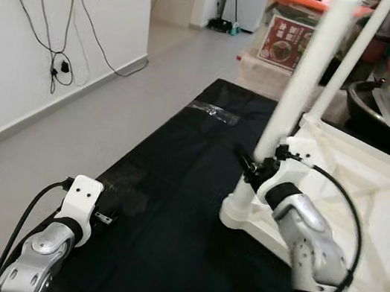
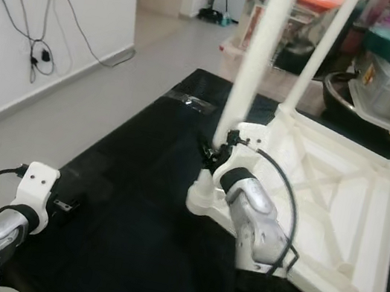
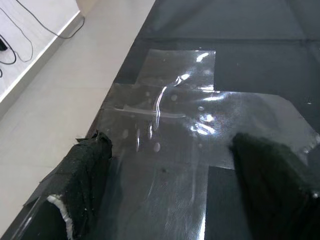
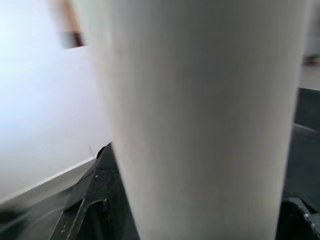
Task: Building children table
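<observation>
Rt hand [image 1: 250,165] grips table leg [image 1: 298,96]; bin [image 1: 295,27] lidded.

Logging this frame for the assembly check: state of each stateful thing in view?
children's table: upside down on the black mat, legs pointing up
near table leg: standing in its corner socket
right pincer: shut on the near table leg, low down
left pincer: open, hovering over the mat
clear tape patch: stuck flat, wrinkled

Matt white plastic table leg [image 1: 307,75] — glossy clear tape [image 3: 190,125] on the black mat [image 1: 183,212].
</observation>
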Motion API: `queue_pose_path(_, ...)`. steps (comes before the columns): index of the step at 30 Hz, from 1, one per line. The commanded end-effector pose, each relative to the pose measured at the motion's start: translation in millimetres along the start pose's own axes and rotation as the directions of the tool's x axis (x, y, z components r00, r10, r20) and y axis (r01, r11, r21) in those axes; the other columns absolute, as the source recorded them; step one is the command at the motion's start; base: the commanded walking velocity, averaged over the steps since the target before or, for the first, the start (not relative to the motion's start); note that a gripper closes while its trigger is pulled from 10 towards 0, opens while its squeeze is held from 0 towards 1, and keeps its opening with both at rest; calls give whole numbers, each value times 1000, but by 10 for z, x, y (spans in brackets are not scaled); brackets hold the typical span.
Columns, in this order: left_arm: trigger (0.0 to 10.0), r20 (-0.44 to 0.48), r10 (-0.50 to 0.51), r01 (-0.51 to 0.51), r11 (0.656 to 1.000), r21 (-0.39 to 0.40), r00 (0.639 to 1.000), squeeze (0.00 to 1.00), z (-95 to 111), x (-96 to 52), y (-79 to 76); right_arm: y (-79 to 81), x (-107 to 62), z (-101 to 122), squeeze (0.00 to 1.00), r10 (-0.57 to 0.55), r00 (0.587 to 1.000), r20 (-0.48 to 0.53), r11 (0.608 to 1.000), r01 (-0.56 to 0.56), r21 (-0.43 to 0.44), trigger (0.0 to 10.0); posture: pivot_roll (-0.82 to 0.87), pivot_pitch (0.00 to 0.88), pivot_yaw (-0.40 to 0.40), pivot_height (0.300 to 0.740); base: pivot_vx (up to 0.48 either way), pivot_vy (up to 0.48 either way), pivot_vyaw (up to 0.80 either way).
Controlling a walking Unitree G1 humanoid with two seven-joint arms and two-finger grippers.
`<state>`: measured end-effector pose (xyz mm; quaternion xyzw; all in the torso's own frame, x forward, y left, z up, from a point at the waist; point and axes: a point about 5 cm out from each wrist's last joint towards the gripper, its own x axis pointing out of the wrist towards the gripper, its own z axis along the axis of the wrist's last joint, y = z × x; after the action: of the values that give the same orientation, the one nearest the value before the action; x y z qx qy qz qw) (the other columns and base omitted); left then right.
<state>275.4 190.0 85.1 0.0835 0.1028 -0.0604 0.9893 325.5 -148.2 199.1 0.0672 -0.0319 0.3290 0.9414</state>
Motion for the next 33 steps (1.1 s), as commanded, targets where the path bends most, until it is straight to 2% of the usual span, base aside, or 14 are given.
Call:
queue_pose_path(1,10000,-15,-2,2,1000,16,1000,0,-33,9,9,170,98,1,0,213,977,0,977,-212,-13,10000,84,0,-69,740,0,0,0)
queue_pose_path(3,10000,-15,-1,1,1000,18,1000,0,-31,13,12,174,98,-3,0,235,972,-8,972,-235,-22,10000,84,0,-69,740,0,0,0)
queue_pose_path(4,10000,-10,10,-10,1000,21,1000,0,-16,9,45,326,90,-13,0,378,926,-7,926,-378,12,3686,110,0,-87,740,0,0,0)
queue_pose_path(6,10000,-8,22,-22,1000,21,1000,0,-14,-6,75,492,37,-62,0,512,859,-17,859,-511,44,0,115,0,-93,740,0,0,0)
queue_pose_path(11,10000,-16,24,-24,1000,15,1000,0,-51,-65,58,684,-154,-279,0,619,783,-53,782,-610,126,0,111,0,-85,740,0,0,0)
queue_pose_path(15,10000,-22,13,-12,1000,23,1000,0,-71,-61,43,280,45,-452,0,54,988,-143,998,-49,36,0,90,0,-66,740,0,0,0)
queue_pose_path(16,10000,-17,10,-9,1000,26,1000,0,-46,-32,52,-120,7,-584,0,-445,868,-222,894,445,-51,0,85,0,-59,740,0,0,0)
queue_pose_path(18,10000,-13,7,-6,1000,27,1000,0,-30,-20,53,-256,-70,-628,0,-606,758,-242,791,607,-78,0,85,0,-59,740,0,0,0)
queue_pose_path(19,10000,-9,4,-3,999,33,1000,0,-11,15,51,-407,-336,-691,0,-808,536,-245,572,814,-103,0,78,0,-55,740,0,0,0)
queue_pose_path(24,10000,-10,3,-2,1000,31,1000,0,-9,38,32,-308,-523,-690,0,-859,459,-226,495,857,-140,0,61,0,-47,740,0,0,0)
queue_pose_path(25,10000,-10,1,-1,1000,30,1000,0,-13,38,18,-260,-542,-682,0,-857,460,-232,498,855,-145,0,61,0,-47,740,0,0,0)
queue_pose_path(26,10000,-11,-5,5,1000,23,1000,0,-16,31,-2,-193,-499,-658,0,-824,516,-233,553,822,-136,6588,62,0,-47,740,0,0,0)
queue_pose_path(32,10000,-23,-12,12,1000,18,1000,0,-67,1,-41,112,-169,-455,0,-566,819,-90,824,565,-45,10000,60,0,-49,740,0,0,0)
queue_pose_path(33,10000,-21,-10,11,1000,16,1000,0,-59,-1,-28,222,-37,-355,1000,-413,909,-57,910,414,18,10000,66,0,-55,740,0,0,0)
